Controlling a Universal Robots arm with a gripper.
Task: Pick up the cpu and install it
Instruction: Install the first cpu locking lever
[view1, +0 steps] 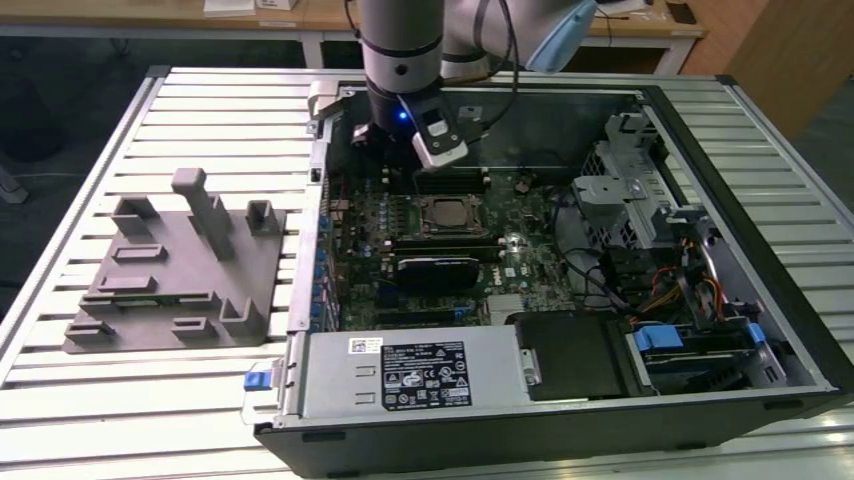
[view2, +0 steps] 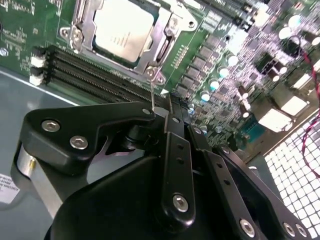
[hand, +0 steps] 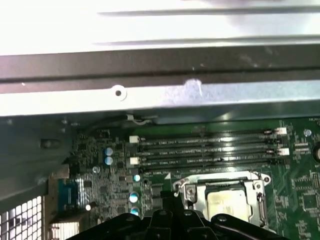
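A big black computer case (view1: 747, 330) lies open on the tabletop, nearer the edge on the exterior view's right. Inside it is a green board (view1: 514, 255) full of small parts.

The cpu (view1: 447, 212) sits in its square holder in the middle of the green board. A shiny metal frame (view2: 167, 35) goes around it. In both wrist views its pale silver top faces up, and nothing is touching it.

The arm reaches down into the case by the far wall. The claw (view1: 398, 140) hangs over the long dark slots (view2: 100, 70) just beside the cpu. The claw is clenched, and it grips nothing. In the second wrist view a thin metal rod (view2: 152, 92) runs from one corner of the frame up to the tip of the claw. I cannot tell if they touch.

A black ribbed module (view1: 438, 270) lies on the board on the near side of the cpu. A grey metal box with a label (view1: 400, 372) fills the near end of the case.

A big grey plastic block (view1: 174, 270) with upright tabs rests on the tabletop, beside the case and near the edge on the exterior view's left.
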